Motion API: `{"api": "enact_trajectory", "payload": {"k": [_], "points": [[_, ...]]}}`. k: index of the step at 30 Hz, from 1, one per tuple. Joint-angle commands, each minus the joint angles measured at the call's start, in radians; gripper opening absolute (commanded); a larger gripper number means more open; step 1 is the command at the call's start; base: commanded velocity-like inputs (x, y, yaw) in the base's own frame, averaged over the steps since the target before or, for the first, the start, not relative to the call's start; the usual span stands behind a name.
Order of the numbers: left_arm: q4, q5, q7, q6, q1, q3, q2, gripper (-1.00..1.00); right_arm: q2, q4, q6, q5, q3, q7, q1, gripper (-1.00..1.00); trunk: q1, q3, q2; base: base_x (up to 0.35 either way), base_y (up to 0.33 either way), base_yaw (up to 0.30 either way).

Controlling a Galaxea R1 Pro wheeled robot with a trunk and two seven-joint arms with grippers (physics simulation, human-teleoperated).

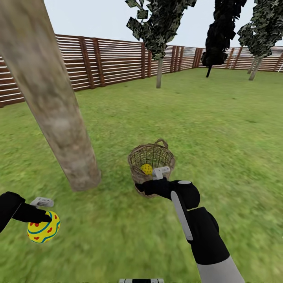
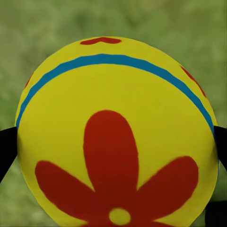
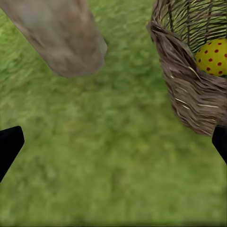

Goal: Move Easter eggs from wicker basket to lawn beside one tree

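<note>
Held egg: we see one Easter egg (image 1: 43, 227) pinched in the left gripper (image 1: 42, 222), low at the head view's left, over the lawn (image 1: 220, 133). Yellow shell w/ blue zigzag & red hearts. In the left wrist view the same egg (image 2: 117, 135) sits between two black fingertips (image 2: 6, 149), one at each side, blue stripe & a red flower-like mark facing the cam; blurred grass behind.

Egg in basket: we see a second egg (image 1: 146, 169), yellow w/ red dots, inside the wicker basket (image 1: 151, 162). Right wrist view gives it (image 3: 213, 57) against the woven wall (image 3: 187, 90). Whether more eggs lie below it we cannot tell.

Basket: upright on the grass, a loop handle at the far rim; near the tree, to its right in the head view, not touching.

Tree: thick grey-brown trunk (image 1: 49, 94) leaning across the head view's left, base in the grass; held egg is in front of the base, apart from it. Trunk base (image 3: 61, 38) also in the right wrist view.

Right gripper: (image 1: 159, 173) at the basket's near rim; fingers spread wide, black tips (image 3: 9, 146) at opposite edges of the right wrist view, nothing between them but grass.

Surroundings: thin-trunked trees (image 1: 159, 43), a dark conifer (image 1: 220, 31), & a brown slat fence (image 1: 106, 61) ring the garden.
</note>
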Motion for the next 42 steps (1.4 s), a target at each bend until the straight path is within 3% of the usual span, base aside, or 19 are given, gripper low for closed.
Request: {"api": "enact_trajectory", "payload": {"k": [1, 7, 16, 24, 32, 42], "points": [[-0.001, -0.009, -0.009, 0.003, -0.001, 0.0, 0.0, -1.0, 0.0, -0.001, 0.005, -0.005, 0.0, -0.003, -0.001, 1.0, 0.0, -0.005, -0.001, 0.0, 0.0, 0.0], [-0.011, -0.008, -0.008, -0.004, -0.001, 0.001, 0.0, -1.0, 0.0, -0.001, 0.005, -0.005, 0.0, -0.003, -0.001, 1.0, 0.003, -0.028, -0.002, 0.0, 0.0, 0.0], [-0.033, -0.005, -0.011, -0.012, -0.002, 0.01, 0.001, -1.0, 0.0, 0.0, 0.005, -0.005, 0.0, -0.005, -0.001, 1.0, 0.003, -0.028, -0.002, 0.0, 0.0, 0.0], [-0.078, -0.007, -0.006, -0.055, -0.003, 0.014, 0.008, -1.0, 0.0, 0.001, 0.005, -0.007, 0.045, -0.003, -0.001, 1.0, 0.003, -0.028, -0.002, 0.0, 0.0, 0.0], [-0.087, -0.007, -0.006, -0.055, -0.003, 0.014, 0.008, -1.0, 0.0, 0.001, 0.005, -0.007, 0.048, -0.003, -0.001, 1.0, 0.003, -0.028, -0.002, 0.0, 0.0, 0.0], [-0.089, -0.01, -0.006, -0.075, -0.008, 0.016, 0.013, -1.0, 0.0, 0.001, 0.002, -0.007, 0.069, -0.003, 0.0, 1.0, 0.007, -0.067, -0.004, 0.0, 0.0, 0.0]]}}
